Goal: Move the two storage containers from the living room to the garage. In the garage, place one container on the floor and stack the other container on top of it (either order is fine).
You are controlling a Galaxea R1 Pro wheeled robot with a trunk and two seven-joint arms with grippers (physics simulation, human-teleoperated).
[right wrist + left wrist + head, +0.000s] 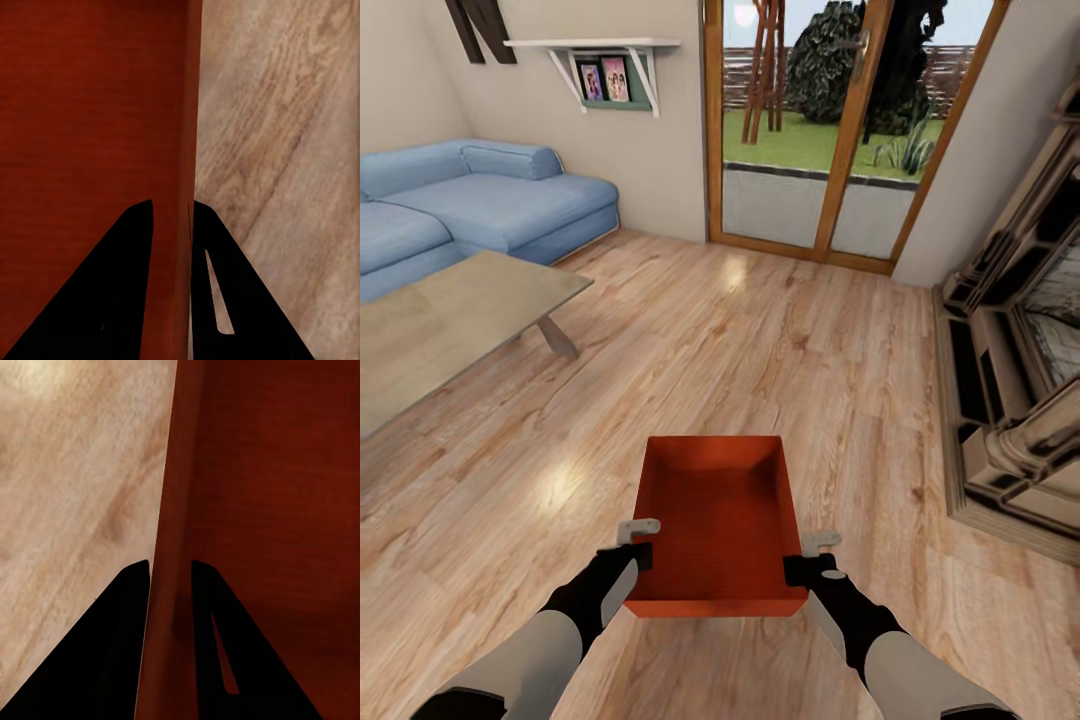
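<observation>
Head view: the storage container (720, 520) is hanging above the wood plank floor (780, 340) of the living room, the left gripper (638, 543) and right gripper (807, 556) clamping its side walls; a blue sofa (480, 200) and glass doors (830, 130) are standing beyond.
Left wrist view: the left gripper (171, 574) is straddling the container's wall (176, 510), pinching it.
Right wrist view: the right gripper (172, 214) is pinching the opposite wall (191, 112).

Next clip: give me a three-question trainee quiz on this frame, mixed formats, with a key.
1. True or false: the bin is empty.
2. Each pincer grips the bin by: A) a side wall, B) the base, C) a handle?
3. Fill in: the sofa is coloured ____.

Key: 1 true. 2 A: the left pincer and right pincer each straddle a side wall. 3 blue.
</observation>
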